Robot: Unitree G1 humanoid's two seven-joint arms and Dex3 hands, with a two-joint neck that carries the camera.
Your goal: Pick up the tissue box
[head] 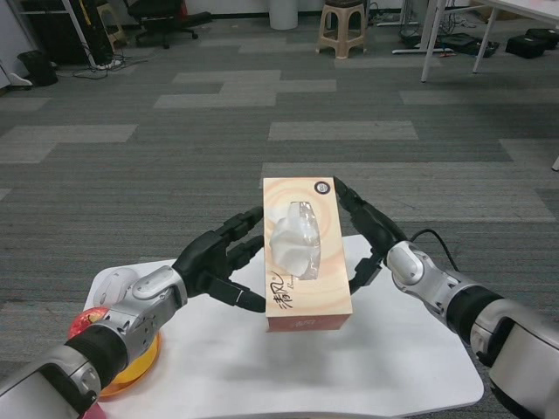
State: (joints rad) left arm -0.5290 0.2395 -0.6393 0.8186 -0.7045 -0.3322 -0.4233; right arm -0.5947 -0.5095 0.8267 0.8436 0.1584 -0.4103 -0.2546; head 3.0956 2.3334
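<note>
We log the white rounded-corner table (262, 367) first, filling the lower frame from about 7 to 5 o'clock, with grey patterned carpet beyond it. At frame centre sits the tall orange-and-cream cardboard tissue box (304, 257), a white tissue puffing from its top slot; its long axis runs 12 to 6 o'clock, away from the robot. We judge it lifted off the table, since a soft shadow lies below and apart from its near end, though the underside is hidden. The left hand (223, 262) presses in from 9 o'clock, black fingers (247, 225) spread along the box's left long face and touching it. The right hand (371, 236) comes from 3 o'clock, fingers slanting in, only their tips against the right long face near the far end. Neither hand curls around anything; together they clamp the box between them across its short axis. Both look equally near. The coming move turns on that squeeze staying square: if one side slips, the box could yaw. At 8 o'clock, a red round object on an orange translucent dish (131, 362) lies well apart from the box.
</note>
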